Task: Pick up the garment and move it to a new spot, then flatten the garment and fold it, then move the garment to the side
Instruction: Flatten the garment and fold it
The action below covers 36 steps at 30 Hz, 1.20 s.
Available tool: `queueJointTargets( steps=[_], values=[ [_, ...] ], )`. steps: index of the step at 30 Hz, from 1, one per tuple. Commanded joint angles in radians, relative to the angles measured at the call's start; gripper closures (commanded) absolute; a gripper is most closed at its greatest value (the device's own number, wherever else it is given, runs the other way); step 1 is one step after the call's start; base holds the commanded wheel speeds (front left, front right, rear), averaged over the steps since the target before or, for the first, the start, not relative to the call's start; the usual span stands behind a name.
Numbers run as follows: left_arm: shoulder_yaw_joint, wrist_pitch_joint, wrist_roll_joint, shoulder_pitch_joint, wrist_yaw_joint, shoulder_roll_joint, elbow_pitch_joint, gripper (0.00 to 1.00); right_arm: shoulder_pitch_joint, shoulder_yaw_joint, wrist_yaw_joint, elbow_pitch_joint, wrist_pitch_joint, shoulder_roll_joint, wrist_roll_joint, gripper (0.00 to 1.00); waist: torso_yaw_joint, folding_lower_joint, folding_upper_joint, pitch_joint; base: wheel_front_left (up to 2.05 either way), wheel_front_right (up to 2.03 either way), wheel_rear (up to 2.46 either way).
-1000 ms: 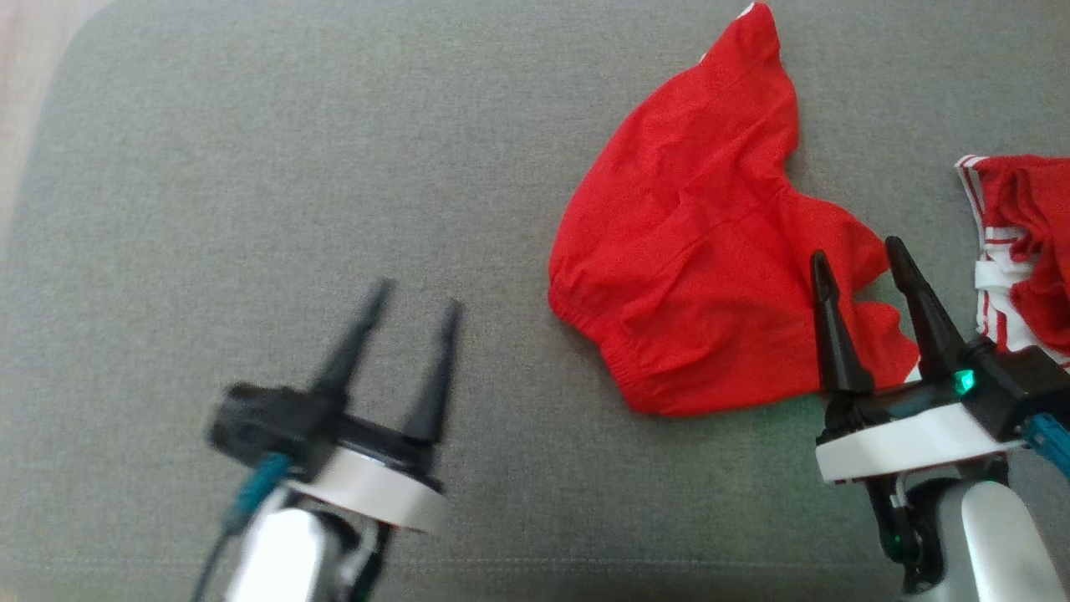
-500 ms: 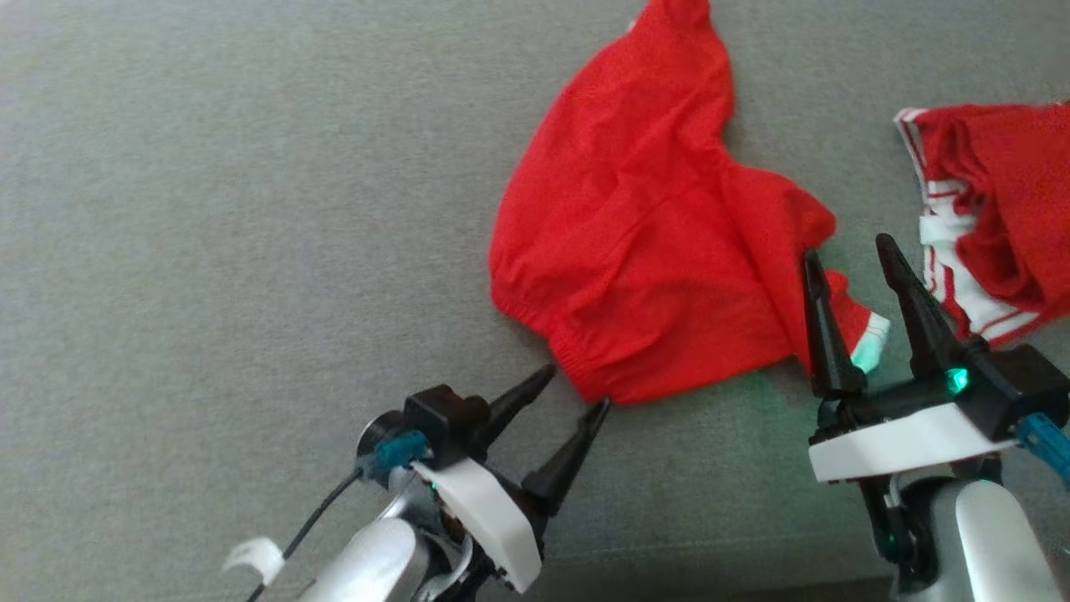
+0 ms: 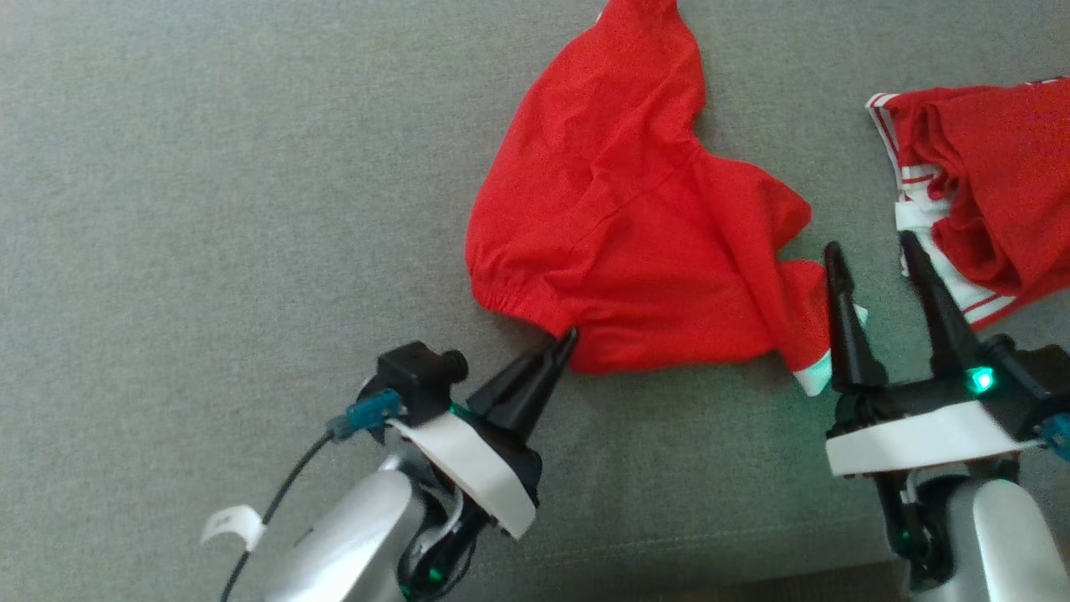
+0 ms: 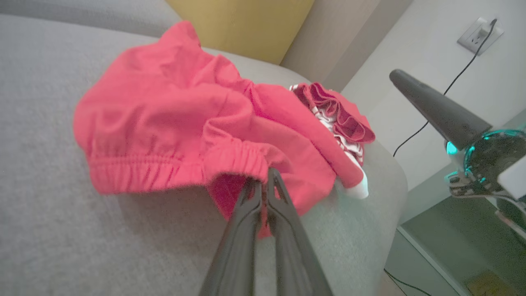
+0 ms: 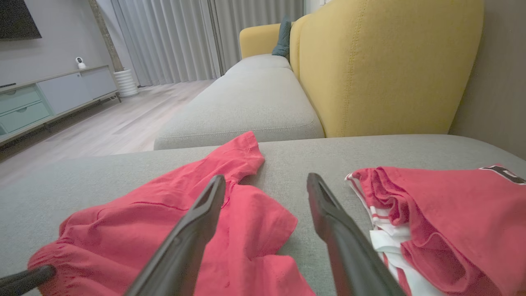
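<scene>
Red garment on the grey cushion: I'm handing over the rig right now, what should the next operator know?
Left gripper: shut on the red garment at its elastic waistband.
Right gripper: open, holding nothing, by the garment's white-trimmed end.
Garment lies crumpled on the grey cushion; a second striped red garment lies to its right.
Done: grasp. Left: lift, move, flatten, fold, set aside.

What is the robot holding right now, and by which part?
The left gripper pinches the red garment at its elastic waistband edge; the right gripper holds nothing.
</scene>
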Motion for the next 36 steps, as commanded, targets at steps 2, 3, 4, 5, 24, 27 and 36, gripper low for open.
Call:
queueJointTargets(
  steps=[2, 3, 4, 5, 24, 27, 36],
  values=[
    [0.044, -0.028, -0.003, -0.031, -0.005, 0.021, -0.050, 1.00, 0.001, 0.011, -0.001, -0.043, -0.009, -0.003, 0.010, 0.00, 0.008, 0.0000, 0.0000, -0.006, 0.00, 0.00, 0.00],
    [0.055, -0.036, -0.004, -0.031, 0.000, 0.025, -0.065, 1.00, 0.003, 0.006, -0.001, -0.044, -0.009, -0.003, 0.012, 0.00, 0.012, 0.0000, 0.0000, -0.009, 0.00, 0.00, 0.00],
    [0.066, -0.041, -0.002, -0.031, 0.006, 0.032, -0.082, 1.00, 0.004, 0.001, -0.001, -0.044, -0.009, -0.003, 0.014, 0.00, 0.016, 0.0000, 0.0000, -0.012, 0.00, 0.00, 0.00],
    [0.078, -0.045, -0.003, -0.028, 0.013, 0.039, -0.101, 1.00, 0.006, -0.004, -0.001, -0.045, -0.009, -0.003, 0.018, 0.00, 0.020, 0.0000, 0.0000, -0.015, 0.00, 0.00, 0.00],
    [0.211, 0.111, -0.058, 0.181, 0.204, 0.237, -0.472, 1.00, 0.021, -0.049, -0.001, -0.056, 0.002, -0.002, 0.039, 0.00, 0.098, 0.0000, 0.0000, -0.042, 0.00, 0.00, 0.00],
    [0.224, 0.142, -0.068, 0.204, 0.225, 0.263, -0.512, 1.00, 0.022, -0.049, -0.001, -0.056, 0.002, -0.002, 0.047, 0.00, 0.100, 0.0000, 0.0000, -0.041, 0.00, 0.00, 0.00],
    [0.263, 0.170, -0.114, 0.129, 0.208, 0.267, -0.412, 1.00, 0.006, -0.038, -0.001, -0.055, 0.002, -0.002, 0.060, 0.00, 0.061, 0.0000, 0.0000, -0.003, 0.00, 0.00, 0.00]
  ],
)
